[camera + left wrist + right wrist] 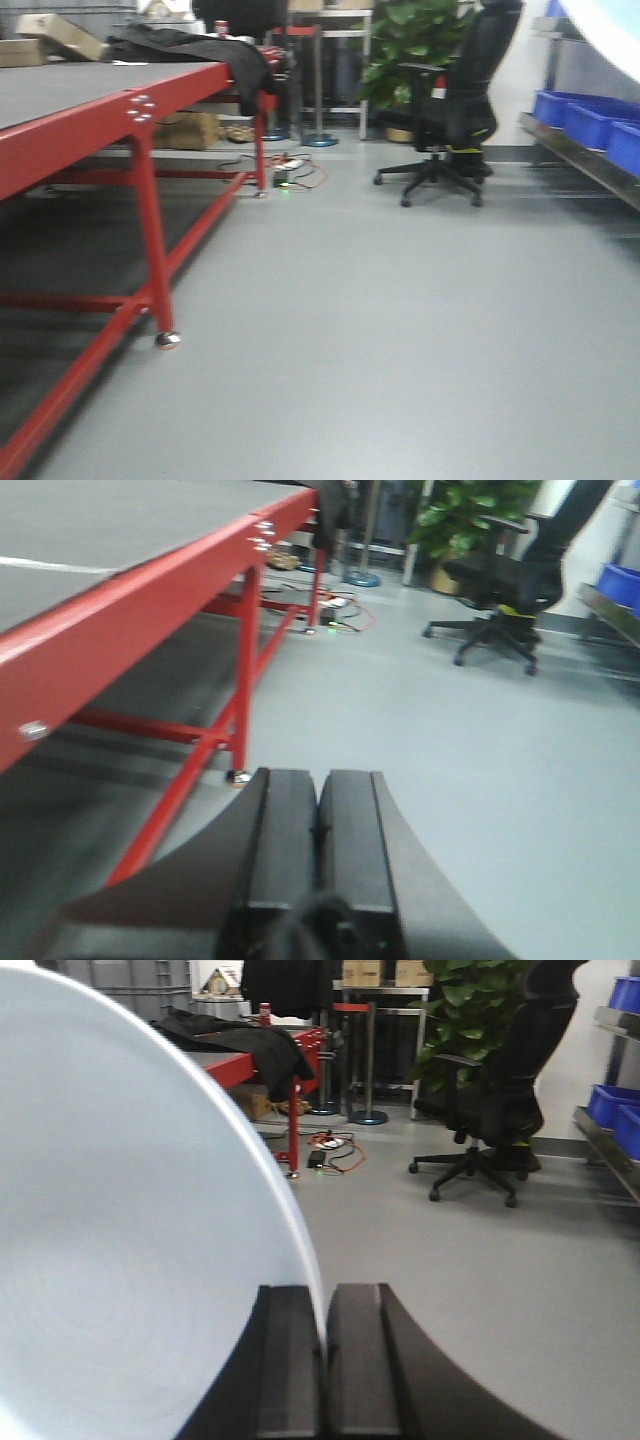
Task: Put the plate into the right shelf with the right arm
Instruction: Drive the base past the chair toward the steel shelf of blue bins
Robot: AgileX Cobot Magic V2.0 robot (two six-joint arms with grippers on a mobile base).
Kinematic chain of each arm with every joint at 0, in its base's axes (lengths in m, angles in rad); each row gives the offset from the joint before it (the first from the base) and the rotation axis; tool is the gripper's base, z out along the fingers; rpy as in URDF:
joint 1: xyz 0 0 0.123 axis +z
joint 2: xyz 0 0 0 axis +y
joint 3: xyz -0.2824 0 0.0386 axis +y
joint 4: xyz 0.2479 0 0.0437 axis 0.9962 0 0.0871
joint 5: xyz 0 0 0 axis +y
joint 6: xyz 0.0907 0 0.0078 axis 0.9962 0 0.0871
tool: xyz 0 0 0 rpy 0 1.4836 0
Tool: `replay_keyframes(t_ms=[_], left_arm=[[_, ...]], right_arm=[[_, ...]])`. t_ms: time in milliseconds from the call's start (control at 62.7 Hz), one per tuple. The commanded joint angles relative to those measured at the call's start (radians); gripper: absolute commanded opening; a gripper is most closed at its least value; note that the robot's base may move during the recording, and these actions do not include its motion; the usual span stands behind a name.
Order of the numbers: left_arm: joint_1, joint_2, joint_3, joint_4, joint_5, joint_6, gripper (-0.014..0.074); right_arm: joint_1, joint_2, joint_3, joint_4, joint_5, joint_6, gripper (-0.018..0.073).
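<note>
The red desk (100, 110) fills the left; the shelf (580, 158) with blue bins (590, 122) stands far right, not yet reached. The plate (130, 1240) hangs pinched by its rim in the right tool (326, 1310); placing remains. The left tool (318, 792) is pressed together, empty.

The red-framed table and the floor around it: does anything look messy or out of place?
A black garment lies crumpled on the far end of the red-framed table, drooping over its edge. Beside that end's leg, a loose tangle of orange and white cables sprawls on the grey floor. Nothing looks spilled or broken.
</note>
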State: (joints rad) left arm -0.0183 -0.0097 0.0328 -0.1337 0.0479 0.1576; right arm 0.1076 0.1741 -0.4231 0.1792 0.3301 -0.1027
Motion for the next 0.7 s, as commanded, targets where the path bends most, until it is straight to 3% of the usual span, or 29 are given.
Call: replay_keyframes(t_ms=[0,686], left_arm=[[-0.002,-0.010,0.010,-0.008,-0.090,-0.007,-0.0128],[-0.002,-0.010,0.010,-0.008,-0.090,-0.007,-0.0128]], right_arm=[[-0.004,0.012,-0.029,0.005,-0.098,-0.005,0.0054],[-0.004,0.012,-0.029,0.005,-0.097,-0.005,0.0054]])
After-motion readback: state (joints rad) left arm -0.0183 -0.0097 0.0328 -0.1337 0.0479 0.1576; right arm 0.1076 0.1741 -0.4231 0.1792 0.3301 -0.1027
